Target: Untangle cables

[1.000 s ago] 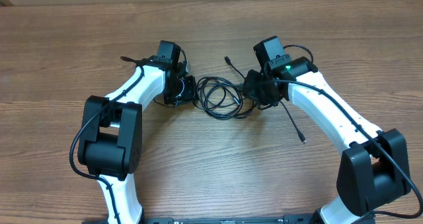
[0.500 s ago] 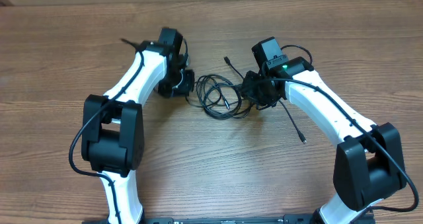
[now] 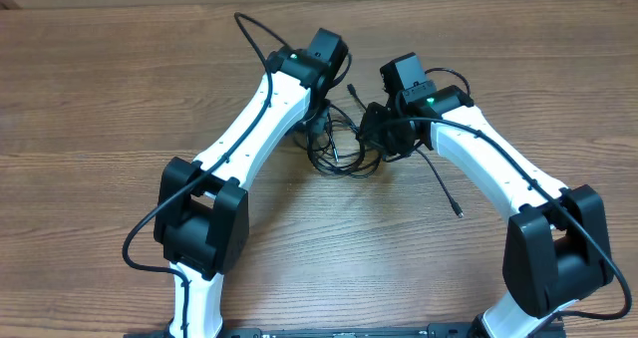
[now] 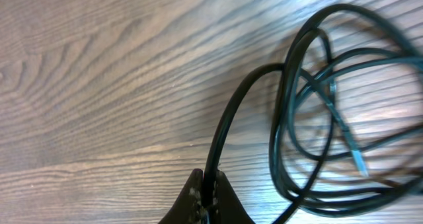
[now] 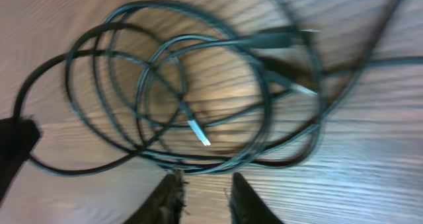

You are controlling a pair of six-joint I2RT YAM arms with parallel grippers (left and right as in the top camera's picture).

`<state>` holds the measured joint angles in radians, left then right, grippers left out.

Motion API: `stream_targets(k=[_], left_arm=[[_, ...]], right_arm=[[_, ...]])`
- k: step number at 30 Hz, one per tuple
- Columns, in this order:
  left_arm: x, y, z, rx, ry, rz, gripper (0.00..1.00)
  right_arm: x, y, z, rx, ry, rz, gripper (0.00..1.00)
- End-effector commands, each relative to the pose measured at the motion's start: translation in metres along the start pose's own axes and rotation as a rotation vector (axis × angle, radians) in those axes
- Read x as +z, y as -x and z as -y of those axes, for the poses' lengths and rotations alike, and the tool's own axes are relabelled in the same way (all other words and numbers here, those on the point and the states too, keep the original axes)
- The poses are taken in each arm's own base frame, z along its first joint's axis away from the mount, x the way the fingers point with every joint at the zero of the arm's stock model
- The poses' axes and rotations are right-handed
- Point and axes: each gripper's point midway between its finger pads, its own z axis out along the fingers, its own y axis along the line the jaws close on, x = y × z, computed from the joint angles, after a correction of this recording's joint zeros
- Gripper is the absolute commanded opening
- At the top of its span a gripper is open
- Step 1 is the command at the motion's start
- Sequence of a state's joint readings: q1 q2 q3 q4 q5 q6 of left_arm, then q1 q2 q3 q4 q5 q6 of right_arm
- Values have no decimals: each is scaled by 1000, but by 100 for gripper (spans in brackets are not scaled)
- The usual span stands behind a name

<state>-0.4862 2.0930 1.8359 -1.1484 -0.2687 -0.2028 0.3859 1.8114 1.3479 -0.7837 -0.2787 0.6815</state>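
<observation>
Biggest change: the left arm [image 3: 259, 114] has swung in from the left side of the table [image 3: 90, 109] and now reaches over the left edge of the cables [image 3: 339, 151]. The right arm [image 3: 488, 167] has barely moved and sits at the right edge of the pile, as before.

Left gripper [image 4: 206, 187]: a second ago it stood beside the pile. Now its fingers are pressed together on one black strand [image 4: 225, 121], which rises from the jaws and curves into the loops. Right gripper [image 5: 205, 196]: the fingers are a little apart with bare wood between them and nothing pinched. The coil lies just ahead of the tips.

We judge this the first real hold. With one strand secured, a pull away from the pile can start opening the loops. The tangle itself looks much the same, and nothing has separated yet.

The cables are thin, black and slack. They lie flat on the wood mid-table between the two grippers, in several overlapping loops that cross at many spots. One tail [image 3: 444, 188] runs out of the pile toward the near right and ends in a small plug. We see a silver plug tip [image 5: 198, 133] lying inside the loops. A darker plug [image 5: 284, 36] sits at the far edge of the coil, blurred.
</observation>
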Motion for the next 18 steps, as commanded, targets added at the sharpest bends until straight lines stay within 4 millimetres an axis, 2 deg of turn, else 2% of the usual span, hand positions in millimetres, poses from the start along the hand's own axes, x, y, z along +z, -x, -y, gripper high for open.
stream_targets(k=[1, 6, 7, 13, 18], left_arm=[[-47, 25, 7, 19, -127, 114, 4], [-97, 29, 52, 262, -456, 208, 4], [-106, 28, 58, 298, -500, 226, 4], [-146, 21, 76, 483, -656, 337, 4], [-162, 20, 83, 516, -721, 381, 4]], right_arm=[[-8, 6, -12, 35, 160, -70, 31], [-34, 28, -30, 62, 413, -109, 54], [-39, 34, -31, 77, 447, -108, 56], [-49, 54, -21, 275, 473, -109, 70], [-48, 59, -22, 354, 464, -98, 73]])
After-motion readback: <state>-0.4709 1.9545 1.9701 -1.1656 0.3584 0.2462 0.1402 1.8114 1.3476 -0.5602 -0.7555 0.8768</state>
